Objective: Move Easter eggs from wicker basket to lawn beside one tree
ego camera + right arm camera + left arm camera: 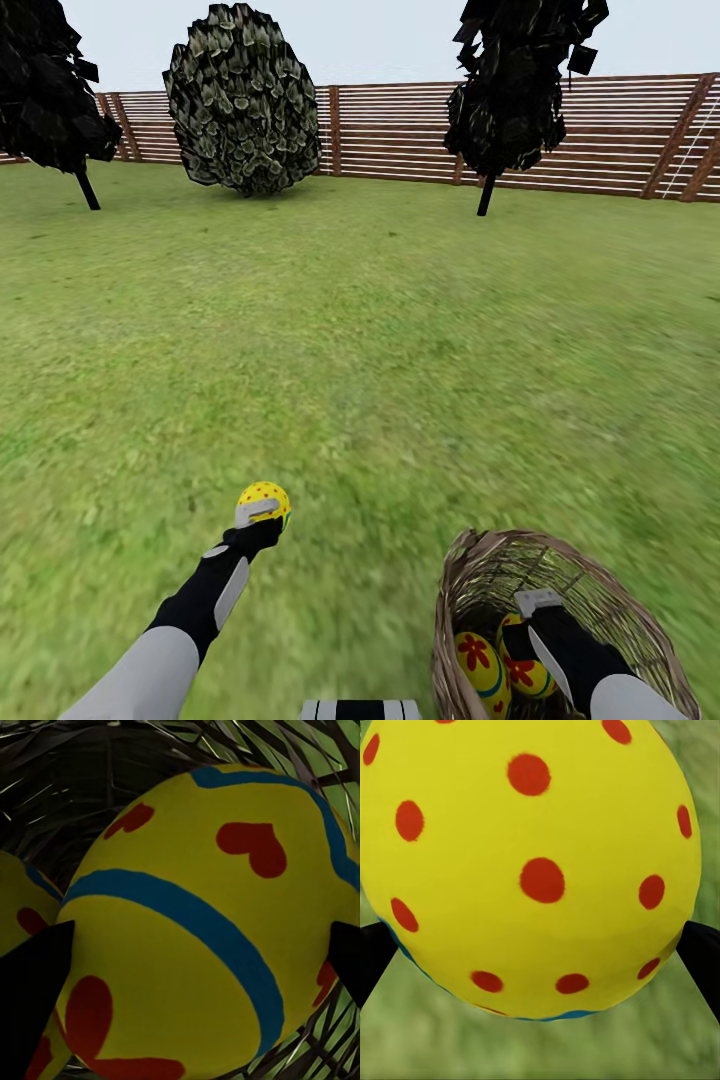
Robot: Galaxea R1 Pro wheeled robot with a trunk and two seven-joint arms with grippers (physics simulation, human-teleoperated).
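My left gripper [262, 512] is shut on a yellow Easter egg [264, 497] with red dots and holds it just above the lawn [380, 360], left of the wicker basket [478, 562]. Up close, this egg [532, 862] sits between the black fingertips [375, 952]. My right gripper [536, 612] reaches down into the basket and is shut on a second egg [202, 922], yellow with blue bands and red hearts. Beside it in the basket lies a third egg [478, 664], also seen at the edge of the right wrist view [19, 907]. Trees are in view.
A brown slat fence [600, 130] closes off the far side of the grass. In front of it stand two black, thin-stemmed foliage shapes [515, 90] [50, 90] and a rounded grey-green shrub [245, 100]. Open grass stretches between me and the fence.
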